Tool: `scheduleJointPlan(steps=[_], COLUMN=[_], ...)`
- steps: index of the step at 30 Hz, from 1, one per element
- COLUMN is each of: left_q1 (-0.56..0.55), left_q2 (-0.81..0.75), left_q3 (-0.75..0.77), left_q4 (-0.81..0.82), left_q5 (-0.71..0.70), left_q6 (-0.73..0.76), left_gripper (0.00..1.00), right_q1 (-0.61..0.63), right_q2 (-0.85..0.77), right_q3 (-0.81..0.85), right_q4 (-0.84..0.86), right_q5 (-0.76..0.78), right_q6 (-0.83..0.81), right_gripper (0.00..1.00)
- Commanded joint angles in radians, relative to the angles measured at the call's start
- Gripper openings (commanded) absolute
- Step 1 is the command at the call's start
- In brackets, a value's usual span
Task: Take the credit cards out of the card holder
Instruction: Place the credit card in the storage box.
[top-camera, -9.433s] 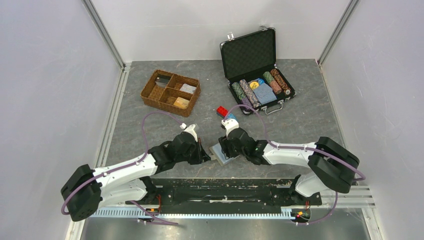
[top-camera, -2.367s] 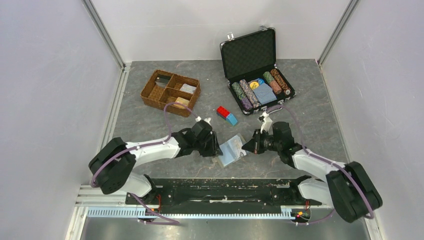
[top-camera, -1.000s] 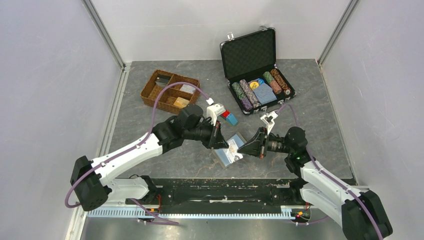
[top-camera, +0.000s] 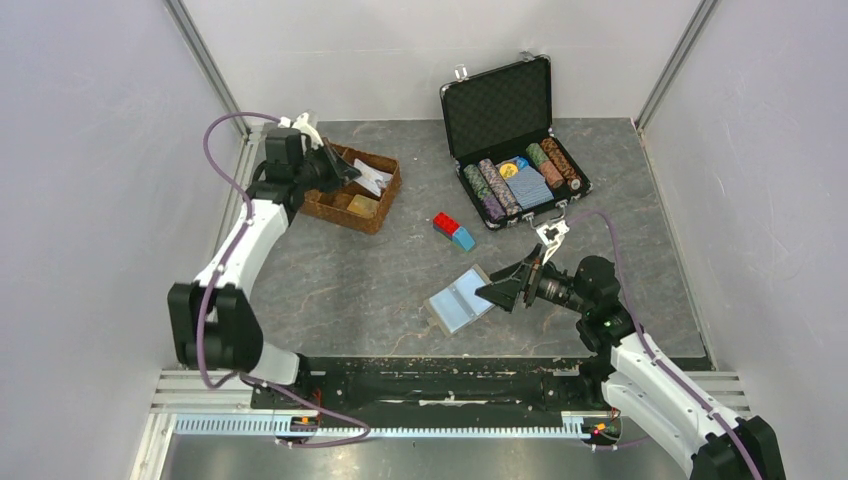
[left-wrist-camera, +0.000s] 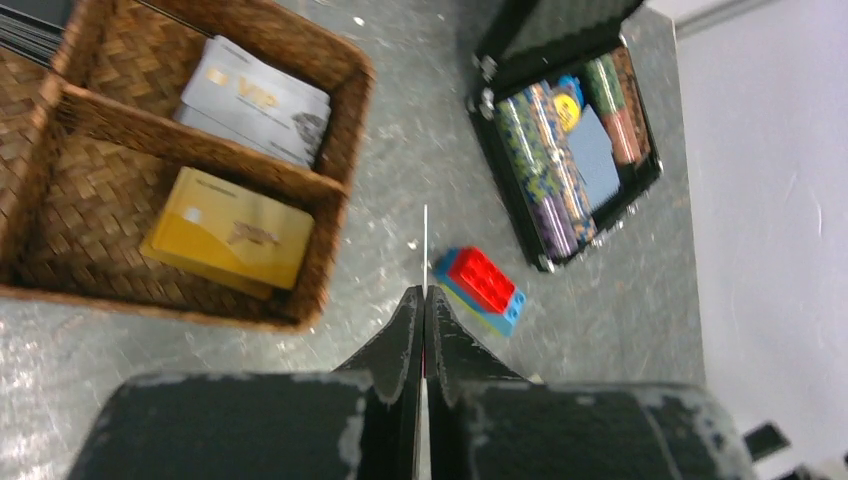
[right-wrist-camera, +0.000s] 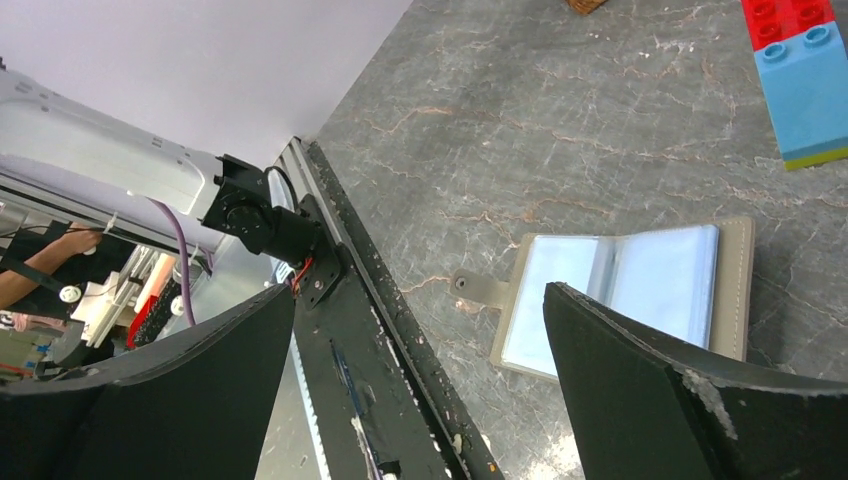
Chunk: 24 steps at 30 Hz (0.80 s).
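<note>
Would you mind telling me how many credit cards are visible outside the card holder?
3: a silver card and a gold card in separate wicker tray compartments, and apparently an edge-on card pinched in the shut left tool. More may lie beneath those two.

room around card holder (top-camera: 459, 301), bricks (top-camera: 453, 230) behind (apart)

One card holder (top-camera: 461, 301), one wicker tray (left-wrist-camera: 190, 160), one chip case (top-camera: 497, 105), three bricks (top-camera: 453, 230).

Table: grey stone-look table top (top-camera: 350, 280), thin pale lines.
Walls: plain pale walls (top-camera: 90, 150) on three sides of it.
Corners: slanted silver metal bars (top-camera: 205, 65) at its far corners.
</note>
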Motion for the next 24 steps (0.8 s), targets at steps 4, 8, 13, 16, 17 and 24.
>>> scheduleJointPlan(steps=[4,8,13,16,17,24], left_q1=[0.116,0.12,0.123,0.123,0.123,0.123], left_q2=[0.241,0.345,0.471,0.53,0.543,0.631], left_q3=[0.115,0.198,0.294,0.336,0.344,0.405], left_q4=[0.223,0.234,0.242,0.229,0.226,0.219], left_q5=[0.194,0.202,0.245,0.251,0.246,0.251], left_q6=[-0.1,-0.08,-0.074,-0.064,-0.061,-0.062], left_gripper=[0.02,0.02,0.02,0.02,0.02,0.02], right_q1=[0.001,0.002,0.001,0.001,0.001,0.001], right_q2=[-0.004,0.009,0.04,0.054,0.059,0.1], right_q3=[0.037,0.042,0.043,0.045,0.047,0.081], right_q4=[-0.011,-0.014,-0.014,-0.013,-0.013,-0.054], right_q5=[0.018,0.026,0.033,0.041,0.041,0.062], right_q6=[-0.02,-0.031,-0.036,-0.038,-0.04,-0.104], right_gripper=[0.98,0.98,0.98,0.98,0.98,0.98])
